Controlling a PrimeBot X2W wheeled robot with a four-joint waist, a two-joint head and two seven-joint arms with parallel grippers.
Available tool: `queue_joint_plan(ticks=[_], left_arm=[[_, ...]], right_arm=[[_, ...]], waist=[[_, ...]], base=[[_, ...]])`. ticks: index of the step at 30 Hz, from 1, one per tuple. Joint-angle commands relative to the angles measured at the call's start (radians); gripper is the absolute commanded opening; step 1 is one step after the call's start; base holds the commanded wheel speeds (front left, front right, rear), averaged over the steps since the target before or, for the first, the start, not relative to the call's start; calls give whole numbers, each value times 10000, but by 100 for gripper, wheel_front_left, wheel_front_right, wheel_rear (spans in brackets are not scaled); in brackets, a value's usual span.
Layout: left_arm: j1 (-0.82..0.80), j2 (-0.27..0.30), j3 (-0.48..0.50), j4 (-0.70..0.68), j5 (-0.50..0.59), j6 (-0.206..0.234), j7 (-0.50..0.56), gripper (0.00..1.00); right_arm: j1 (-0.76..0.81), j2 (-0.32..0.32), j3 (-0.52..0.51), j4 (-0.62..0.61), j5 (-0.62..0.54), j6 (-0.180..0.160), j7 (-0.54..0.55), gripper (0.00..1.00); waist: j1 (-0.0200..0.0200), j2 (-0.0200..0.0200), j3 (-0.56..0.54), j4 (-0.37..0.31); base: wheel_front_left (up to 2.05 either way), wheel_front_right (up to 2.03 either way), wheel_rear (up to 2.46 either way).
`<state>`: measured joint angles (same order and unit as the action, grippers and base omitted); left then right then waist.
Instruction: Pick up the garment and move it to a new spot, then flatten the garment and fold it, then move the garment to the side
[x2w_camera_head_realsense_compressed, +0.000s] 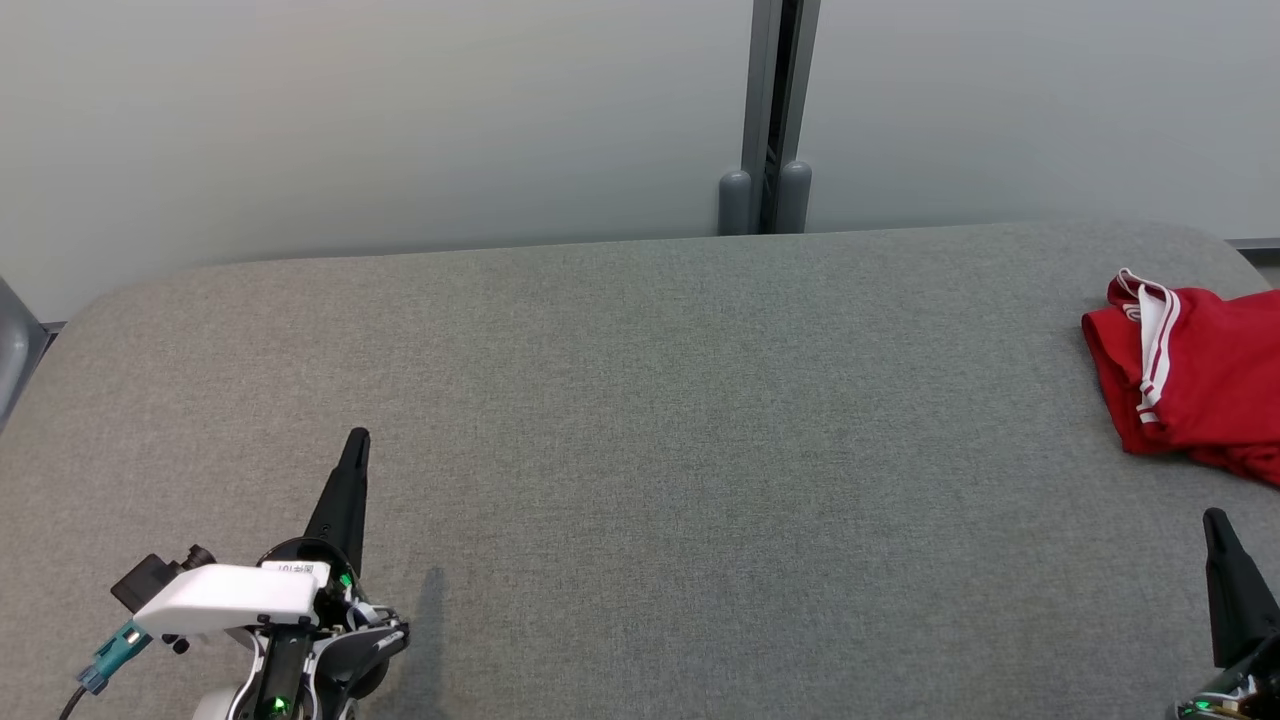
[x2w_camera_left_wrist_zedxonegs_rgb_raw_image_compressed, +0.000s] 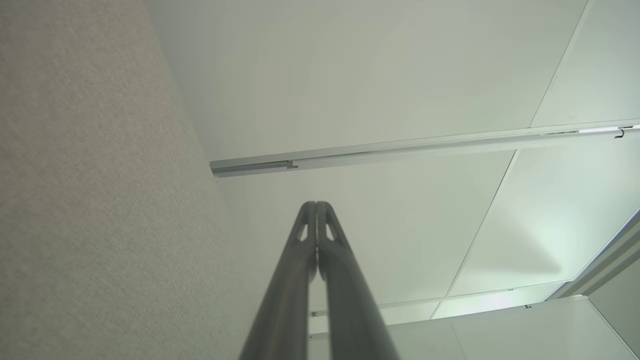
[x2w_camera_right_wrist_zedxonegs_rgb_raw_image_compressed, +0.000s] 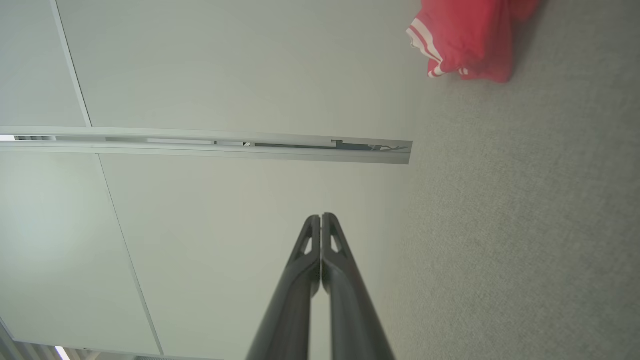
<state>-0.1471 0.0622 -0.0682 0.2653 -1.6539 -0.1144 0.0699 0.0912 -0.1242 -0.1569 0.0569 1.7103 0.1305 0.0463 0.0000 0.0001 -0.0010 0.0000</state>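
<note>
Garment (x2w_camera_head_realsense_compressed: 1195, 385) bunched at table's (x2w_camera_head_realsense_compressed: 640, 420) far right edge

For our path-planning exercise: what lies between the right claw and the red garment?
Bare grey table separates the right claw from the garment, per head view.

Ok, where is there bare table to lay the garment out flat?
The whole middle of the table is bare, from the left gripper across to the garment and back to the wall. The left end is bare too. Only the right end is crowded: the garment lies bunched there, with the right gripper on its near side.
</note>
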Motion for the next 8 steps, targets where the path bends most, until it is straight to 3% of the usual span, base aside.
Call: queue_joint_plan(ticks=[1, 8], left_arm=[[-121, 47, 45, -2, 76, -46, 20, 0], [-120, 41, 52, -3, 84, -45, 28, 0]], right_arm=[[58, -73, -3, -46, 115, 4, -58, 0], [71, -123, 52, -55, 137, 4, -100, 0]], waist=[[0, -1, 0, 0], [0, -1, 0, 0]], base=[[0, 0, 0], [0, 0, 0]])
